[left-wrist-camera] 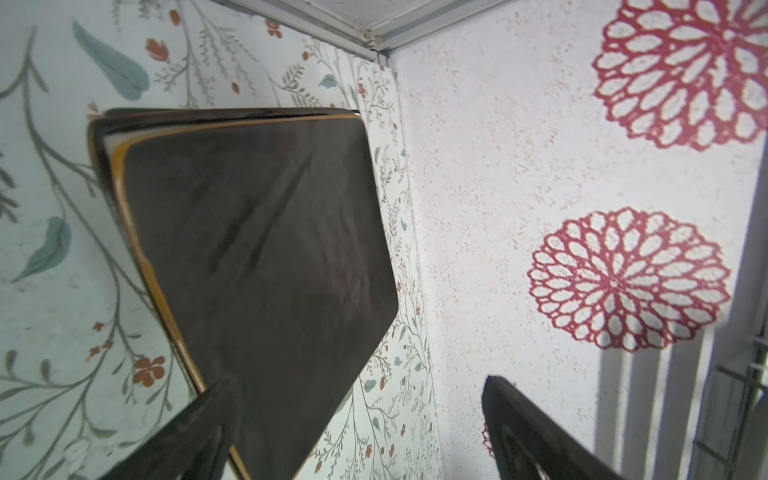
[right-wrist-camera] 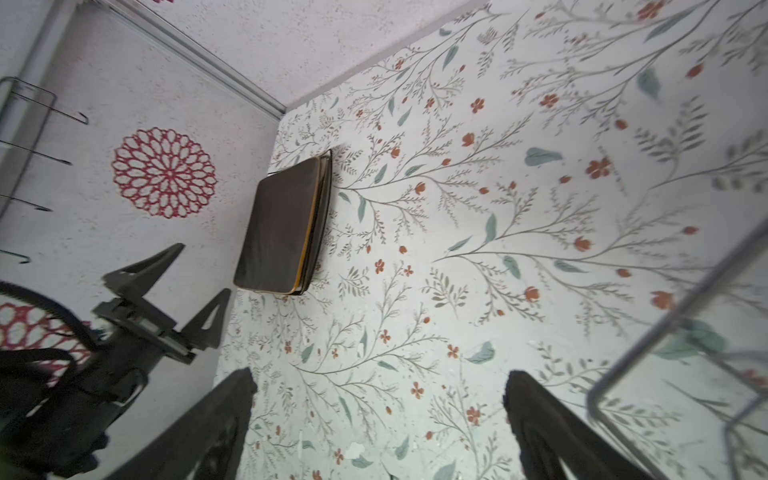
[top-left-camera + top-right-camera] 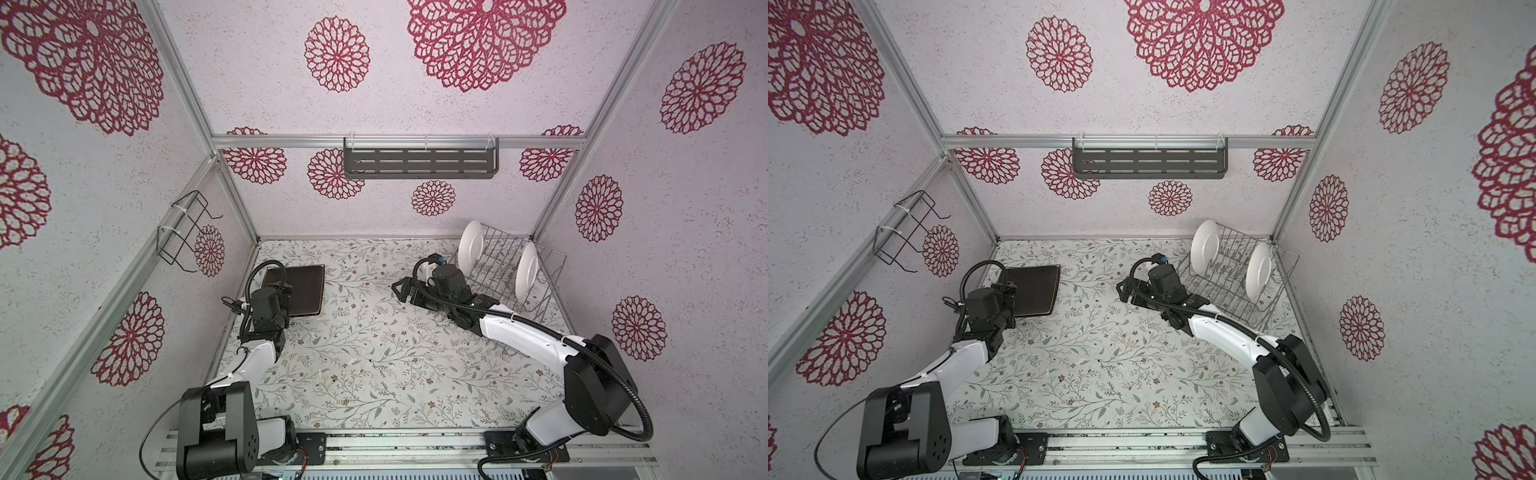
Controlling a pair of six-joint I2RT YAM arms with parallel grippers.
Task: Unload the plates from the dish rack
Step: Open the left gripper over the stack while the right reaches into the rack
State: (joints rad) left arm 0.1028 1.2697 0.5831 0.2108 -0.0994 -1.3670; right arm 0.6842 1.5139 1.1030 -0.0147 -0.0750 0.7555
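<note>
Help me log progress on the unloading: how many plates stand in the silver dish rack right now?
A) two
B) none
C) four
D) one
A: two round white plates, the rear plate and the front plate, stand upright in the dish rack; the dark square stack lies on the table.

Red-rosette walls (image 3: 390, 108) — leafy floral tabletop (image 3: 374, 332).

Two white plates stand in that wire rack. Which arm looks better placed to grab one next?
Right, probably. Its open, empty end effector sits beside the dish rack, close to the nearer white plate. The left end effector is across the table by the stacked dark plates.
</note>
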